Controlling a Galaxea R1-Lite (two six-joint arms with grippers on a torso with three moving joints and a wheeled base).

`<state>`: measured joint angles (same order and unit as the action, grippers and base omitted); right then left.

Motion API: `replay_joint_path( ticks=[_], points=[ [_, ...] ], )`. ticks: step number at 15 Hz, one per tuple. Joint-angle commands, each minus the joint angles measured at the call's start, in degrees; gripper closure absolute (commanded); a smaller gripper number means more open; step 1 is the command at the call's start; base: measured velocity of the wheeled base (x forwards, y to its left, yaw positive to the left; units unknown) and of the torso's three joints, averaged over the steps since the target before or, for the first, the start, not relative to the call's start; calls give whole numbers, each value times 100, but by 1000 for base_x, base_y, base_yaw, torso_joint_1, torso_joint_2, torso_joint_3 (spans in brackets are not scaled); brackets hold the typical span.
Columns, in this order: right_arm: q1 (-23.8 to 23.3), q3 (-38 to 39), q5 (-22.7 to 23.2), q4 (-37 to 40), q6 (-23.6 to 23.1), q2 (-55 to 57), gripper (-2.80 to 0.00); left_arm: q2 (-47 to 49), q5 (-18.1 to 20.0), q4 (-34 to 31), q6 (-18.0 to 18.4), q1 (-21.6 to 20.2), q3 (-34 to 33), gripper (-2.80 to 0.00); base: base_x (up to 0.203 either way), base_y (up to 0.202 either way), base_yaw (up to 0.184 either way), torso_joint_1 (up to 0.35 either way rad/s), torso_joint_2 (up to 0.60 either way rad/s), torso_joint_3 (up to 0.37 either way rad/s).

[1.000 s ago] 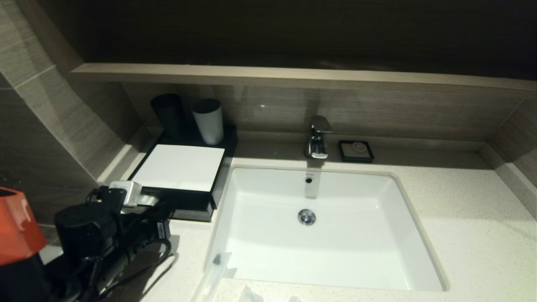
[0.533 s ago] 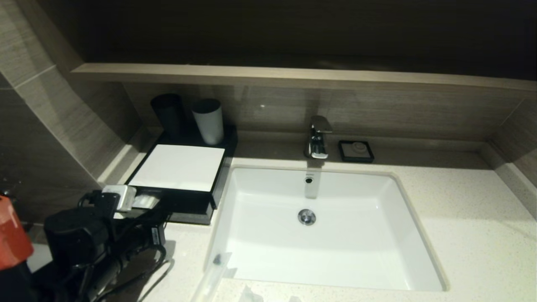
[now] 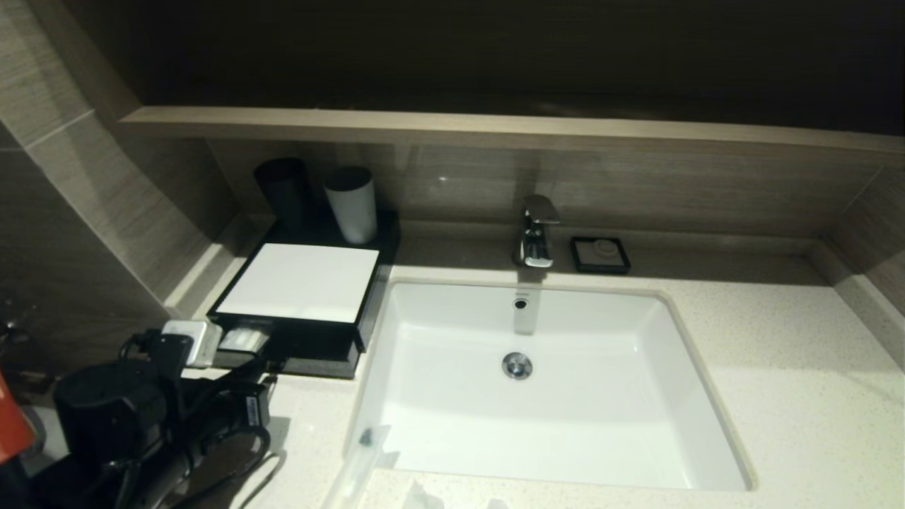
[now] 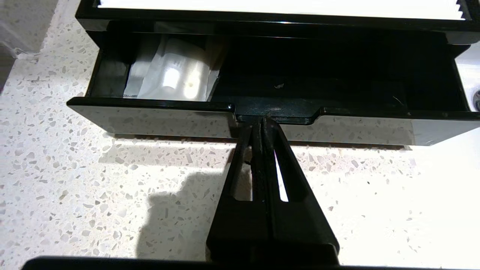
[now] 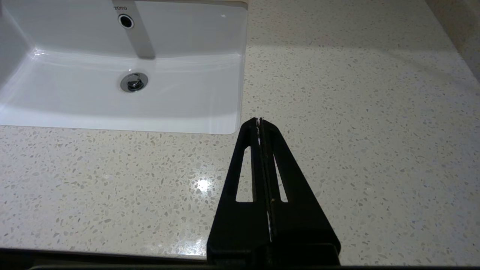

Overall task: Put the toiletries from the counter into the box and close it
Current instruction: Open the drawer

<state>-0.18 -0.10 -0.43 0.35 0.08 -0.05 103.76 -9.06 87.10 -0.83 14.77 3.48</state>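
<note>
The left gripper (image 4: 261, 120), fingers pressed together and holding nothing, has its tips at the notch of the box (image 3: 297, 283) drawer front (image 4: 150, 120) — one packet (image 4: 172, 77) inside (others remain by the sink (image 3: 551, 382)). Pull squarely — skew would jam it.

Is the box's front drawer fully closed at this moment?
No: in the left wrist view the drawer stands pulled out, a wrapped packet lying inside.

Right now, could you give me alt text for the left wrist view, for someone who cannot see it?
The shut left gripper meets the notched front edge of the box, whose drawer is open. A white plastic-wrapped packet lies at one end of the drawer; the rest looks dark and bare. The speckled counter surrounds it.
</note>
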Motion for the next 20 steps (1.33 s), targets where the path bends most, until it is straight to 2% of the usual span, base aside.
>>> replay_joint_path(
  ticks=[1,5,20],
  points=[
    [1,1,-1,0,0,-4,0,-134,-8,56,-5,2,-32,0,0,0,0,0,0,0],
    [1,1,-1,0,0,-4,0,-135,110,56,-10,8,27,0,0,0,0,0,0,0],
    [1,1,-1,8,0,-4,0,91,124,56,-23,8,267,0,0,0,0,0,0,0]
  ],
)
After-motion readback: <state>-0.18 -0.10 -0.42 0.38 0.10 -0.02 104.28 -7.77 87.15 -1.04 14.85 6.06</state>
